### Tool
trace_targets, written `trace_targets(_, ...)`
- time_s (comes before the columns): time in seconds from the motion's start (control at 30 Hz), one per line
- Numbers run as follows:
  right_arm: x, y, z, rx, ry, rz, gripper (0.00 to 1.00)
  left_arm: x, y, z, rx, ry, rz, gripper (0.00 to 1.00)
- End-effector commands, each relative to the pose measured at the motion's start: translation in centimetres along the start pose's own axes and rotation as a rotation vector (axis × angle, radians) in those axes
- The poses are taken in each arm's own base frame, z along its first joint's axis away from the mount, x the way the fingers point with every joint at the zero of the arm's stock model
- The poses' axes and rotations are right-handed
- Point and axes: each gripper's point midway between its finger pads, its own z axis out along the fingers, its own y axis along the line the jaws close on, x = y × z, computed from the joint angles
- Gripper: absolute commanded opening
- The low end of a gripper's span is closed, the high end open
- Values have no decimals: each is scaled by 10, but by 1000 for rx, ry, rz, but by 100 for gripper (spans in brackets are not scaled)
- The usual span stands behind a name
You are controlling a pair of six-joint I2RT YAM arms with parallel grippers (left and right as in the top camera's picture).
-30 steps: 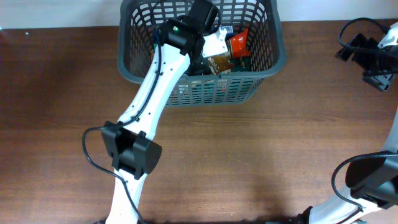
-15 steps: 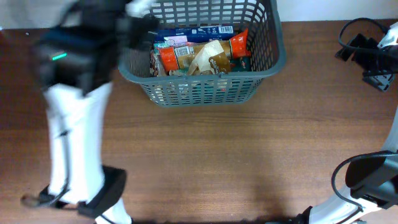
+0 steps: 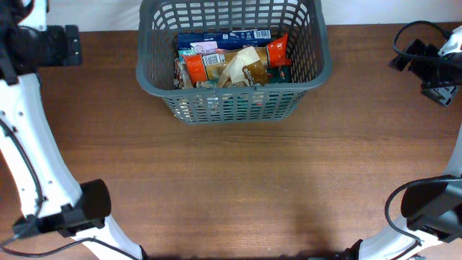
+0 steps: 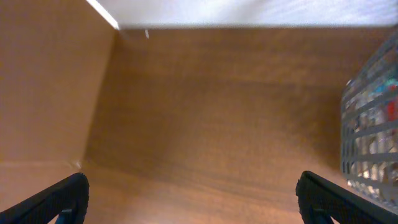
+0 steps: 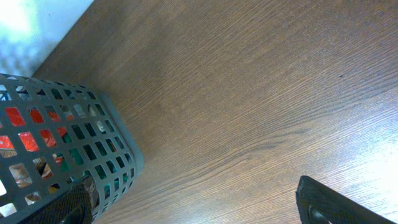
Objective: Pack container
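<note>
Across overhead view: brown wood-grain worktop (image 3: 238, 180), white wall strip (image 3: 108, 14) beyond far edge. Container (image 3: 231, 107), dark grey lattice basket, upright at 12 o'clock, far rim cut off by frame. Inside: blue box (image 3: 224, 37), orange-red packet (image 3: 198, 66), tan packet (image 3: 245, 68); print on all too small to read. Left fingers (image 4: 59, 199) at 10 o'clock, spread wide, nothing between. Right fingers (image 5: 329, 202) at 2 o'clock, likewise wide apart, empty. Wrist views show finger tips, worktop and part of the basket; left wrist view blurred.
</note>
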Motion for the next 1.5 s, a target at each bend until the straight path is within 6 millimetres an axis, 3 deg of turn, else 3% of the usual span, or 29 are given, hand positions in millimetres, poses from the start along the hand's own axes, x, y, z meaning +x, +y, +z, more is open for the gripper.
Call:
trace_targets(0.0,1,1,-3,-6,-4,4,99,18,-2,37,69,102,-47,99)
trace_targets(0.23,1,1,-3,-6,-4,4,99,44,-7,74,88,227,-45,99)
trace_targets(0.5,1,1,-3,-6,-5,4,99,51,-9,81,94,258,-43,99)
trace_targets(0.6,2,5,-17,-15,-35,-7,99,51,-9,80,95,258,-43,99)
trace_targets(0.73,9,24,-51,-47,-110,-54,99,51,-9,80,94,259,-43,99)
trace_targets(0.9,42,62,-95,-117,-181,-160,99,51,-9,80,95,258,-43,99)
trace_targets(1.0,85,85,-115,-175,-186,-252,99,51,-9,80,94,259,-43,99)
trace_targets(1.1,140,93,-129,-231,-173,-342,99,51,-9,80,95,259,-43,99)
trace_targets(1.17,169,82,-136,-230,-199,-395,99,51,-9,80,95,258,-43,99)
trace_targets(1.37,164,27,-161,-122,-662,-371,99,51,-9,80,95,259,-43,99)
trace_targets(1.47,170,0,-158,-88,-815,-327,99,51,-9,80,95,259,-43,99)
